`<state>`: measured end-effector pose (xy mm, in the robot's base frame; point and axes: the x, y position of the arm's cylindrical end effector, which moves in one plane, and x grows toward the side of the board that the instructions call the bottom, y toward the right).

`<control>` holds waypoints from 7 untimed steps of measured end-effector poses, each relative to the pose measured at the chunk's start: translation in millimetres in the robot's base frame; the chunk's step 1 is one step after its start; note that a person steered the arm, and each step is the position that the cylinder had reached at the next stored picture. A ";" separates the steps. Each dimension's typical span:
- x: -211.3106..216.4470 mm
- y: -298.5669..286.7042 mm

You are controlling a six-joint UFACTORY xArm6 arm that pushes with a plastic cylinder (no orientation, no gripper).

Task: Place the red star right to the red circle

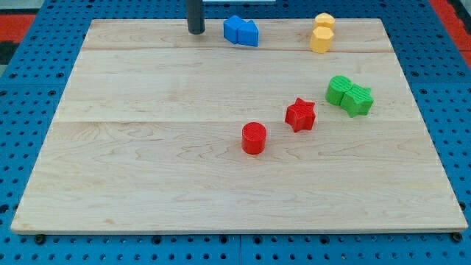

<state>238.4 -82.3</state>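
The red star [300, 115] lies right of the board's middle. The red circle [254, 138] stands below and to the left of it, a short gap apart. My tip [196, 32] rests near the view's top edge of the board, left of the blue blocks and far up and left of both red blocks.
Two blue blocks [242, 31] touch each other at the top centre. Two yellow blocks [322, 33] sit at the top right. Two green blocks [349, 95] sit together to the right of the red star. The wooden board [132, 169] lies on a blue pegboard.
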 end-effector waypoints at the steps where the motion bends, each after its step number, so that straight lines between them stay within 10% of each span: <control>1: 64.5 -18.2; 3: 172.0 -16.6; 5: 110.6 102.0; 7: 152.6 203.5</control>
<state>391.0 121.2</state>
